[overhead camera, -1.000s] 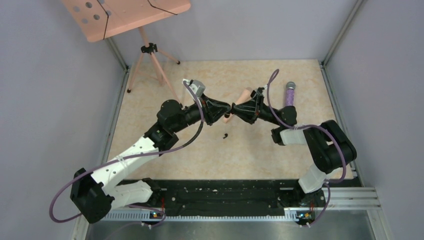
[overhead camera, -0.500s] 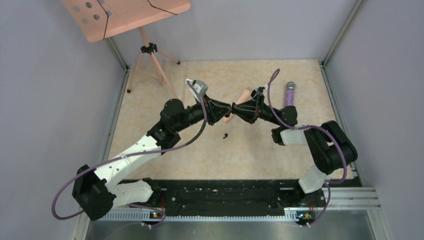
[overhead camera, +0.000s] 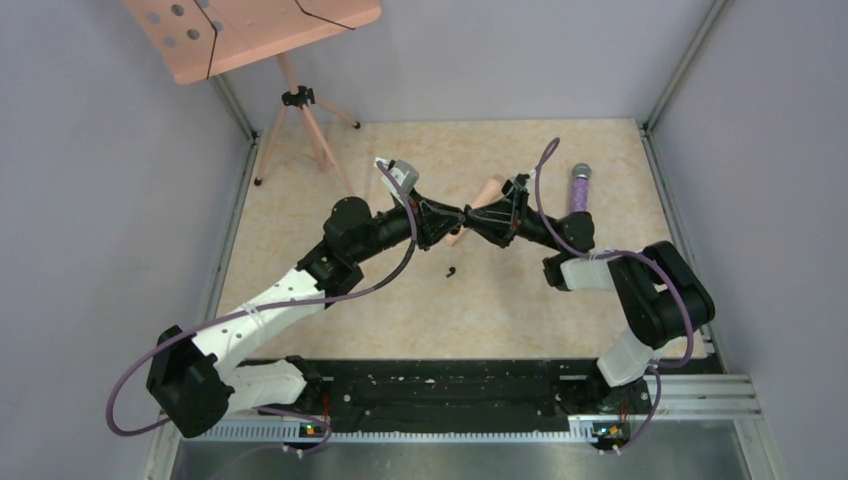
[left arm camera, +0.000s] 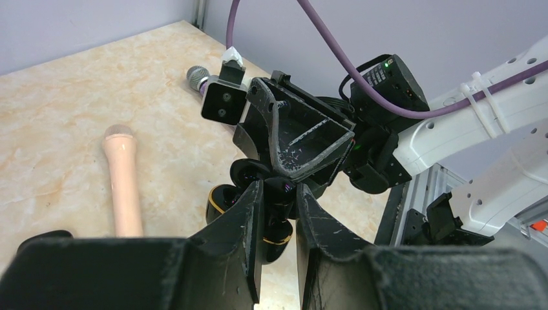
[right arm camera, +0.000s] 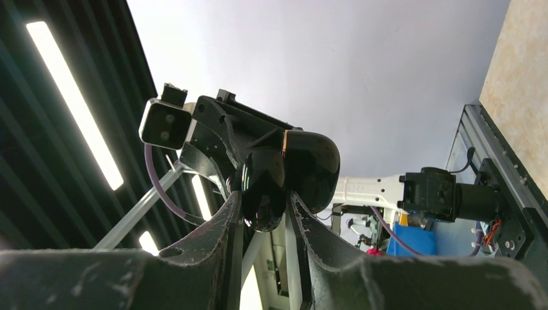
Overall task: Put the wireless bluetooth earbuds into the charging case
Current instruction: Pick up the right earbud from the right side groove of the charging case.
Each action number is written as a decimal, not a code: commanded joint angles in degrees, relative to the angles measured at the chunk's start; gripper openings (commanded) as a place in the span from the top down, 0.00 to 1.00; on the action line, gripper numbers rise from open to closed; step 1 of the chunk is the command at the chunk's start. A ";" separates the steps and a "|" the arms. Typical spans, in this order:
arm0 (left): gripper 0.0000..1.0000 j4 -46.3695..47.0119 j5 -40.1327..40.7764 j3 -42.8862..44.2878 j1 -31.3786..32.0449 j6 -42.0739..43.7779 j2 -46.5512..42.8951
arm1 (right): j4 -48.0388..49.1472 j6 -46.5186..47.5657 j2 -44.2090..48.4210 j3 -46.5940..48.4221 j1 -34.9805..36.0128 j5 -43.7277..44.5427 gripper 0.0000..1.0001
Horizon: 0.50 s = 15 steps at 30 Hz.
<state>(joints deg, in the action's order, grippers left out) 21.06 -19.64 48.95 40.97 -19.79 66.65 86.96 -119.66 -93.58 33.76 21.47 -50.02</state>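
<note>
Two sets of jaws are meeting tip to tip above the worktop. The right gripper is clamping the open charging case in the air. The left gripper is pinching shut at the case's opening, and I cannot tell whether it is gripping anything. One earbud is lying on the worktop nearby.

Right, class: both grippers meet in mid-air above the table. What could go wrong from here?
The right gripper pinches the glossy case in mid-air; a push from the left gripper could twist it loose. The tiny earbud apparently pinched in the left gripper could slip out. A second earbud lies on the table below, easily knocked.
</note>
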 commanded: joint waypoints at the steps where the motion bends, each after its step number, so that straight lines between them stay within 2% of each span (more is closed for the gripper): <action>1: 0.90 2.30 -0.02 -0.58 -0.05 0.63 -0.61 | 12.00 -3.65 2.61 1.03 -0.38 1.33 1.00; 15: 0.90 1.14 1.44 -1.04 -0.06 1.42 -2.40 | 11.92 -3.22 2.06 0.01 -1.08 1.30 1.00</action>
<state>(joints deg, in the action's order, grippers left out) 21.10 -18.68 48.62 40.97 -19.38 66.11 87.00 -119.66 -93.58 33.76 21.28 -50.02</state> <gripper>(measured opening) 0.255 0.243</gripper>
